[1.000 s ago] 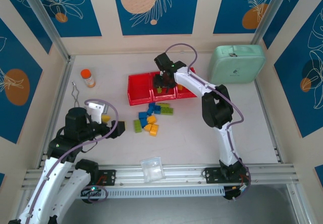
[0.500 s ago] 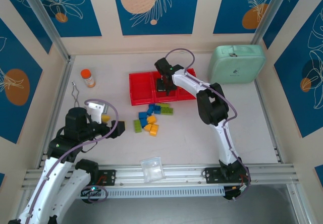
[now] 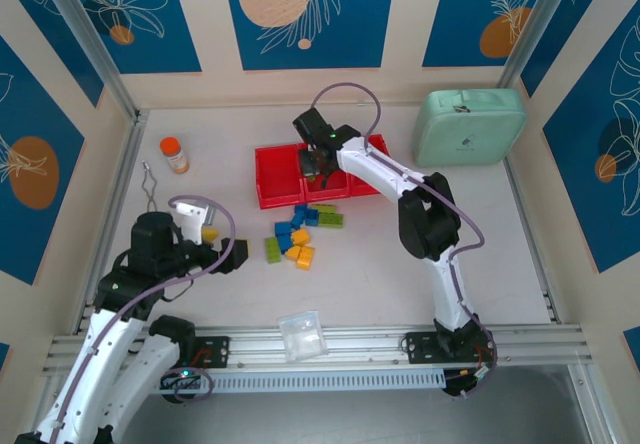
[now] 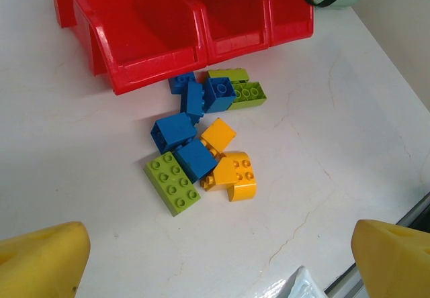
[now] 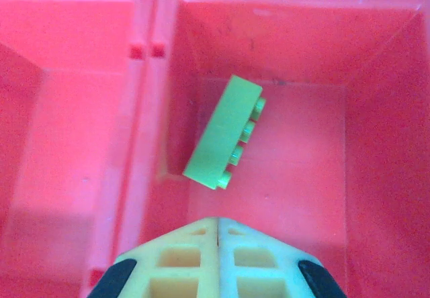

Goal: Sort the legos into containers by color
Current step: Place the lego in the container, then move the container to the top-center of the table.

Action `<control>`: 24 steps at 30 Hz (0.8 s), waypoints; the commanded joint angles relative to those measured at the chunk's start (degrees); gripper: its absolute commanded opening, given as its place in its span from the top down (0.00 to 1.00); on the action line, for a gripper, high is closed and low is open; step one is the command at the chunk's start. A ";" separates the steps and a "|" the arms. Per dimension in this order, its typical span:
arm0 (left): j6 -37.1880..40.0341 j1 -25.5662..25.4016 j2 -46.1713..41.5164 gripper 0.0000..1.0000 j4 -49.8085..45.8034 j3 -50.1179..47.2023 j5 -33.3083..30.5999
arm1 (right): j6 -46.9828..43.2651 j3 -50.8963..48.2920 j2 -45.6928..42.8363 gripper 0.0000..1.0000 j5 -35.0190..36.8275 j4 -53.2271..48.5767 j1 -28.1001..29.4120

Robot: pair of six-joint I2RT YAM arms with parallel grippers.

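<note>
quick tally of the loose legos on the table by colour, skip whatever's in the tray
blue legos: 5
green legos: 3
yellow legos: 2, maybe 3, they overlap
total: 10 or 11

The red tray (image 4: 148, 63) is seen to be glossy moulded plastic, with light reflected along its rims. The legos (image 4: 195, 160) are formed of smooth, shiny plastic. The table (image 4: 336, 130) is finished in matt white, marked by fine hairline veins. The rail (image 3: 520, 342) at the near edge is made of brushed metal. The mint-green case (image 3: 470, 127) at far right is smooth, with a satin sheen.
</note>
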 commanded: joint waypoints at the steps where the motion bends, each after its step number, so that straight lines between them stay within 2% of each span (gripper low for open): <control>1: 0.58 -0.63 -0.30 0.00 0.62 -0.17 -0.49 | -0.60 1.40 -4.54 1.00 -0.48 -2.36 -0.50; 4: 0.60 -0.66 -0.33 0.01 0.54 -0.17 -0.53 | -0.81 -1.80 -9.02 1.00 -2.56 -2.50 -0.58; 7: 0.60 -0.62 -0.43 0.01 0.62 -0.17 -0.53 | -2.27 -10.79 -16.95 1.00 -7.54 1.63 -0.97; 10: 0.60 -0.63 -0.50 0.01 0.67 -0.13 -0.44 | -2.85 -20.92 -23.84 0.89 -15.71 6.17 -2.30; 13: 0.60 -0.62 -0.52 0.01 0.71 -0.24 -0.38 | -1.91 -26.99 -27.12 0.85 -20.27 6.03 -3.13; 18: 0.60 -0.68 -0.26 0.01 0.80 -0.26 -0.35 | -0.72 -32.91 -27.15 0.81 -21.81 5.70 -3.42; 24: 0.58 -0.64 -0.09 0.01 0.62 -0.17 -0.68 | 0.38 -33.04 -22.40 0.81 -23.35 5.07 -5.07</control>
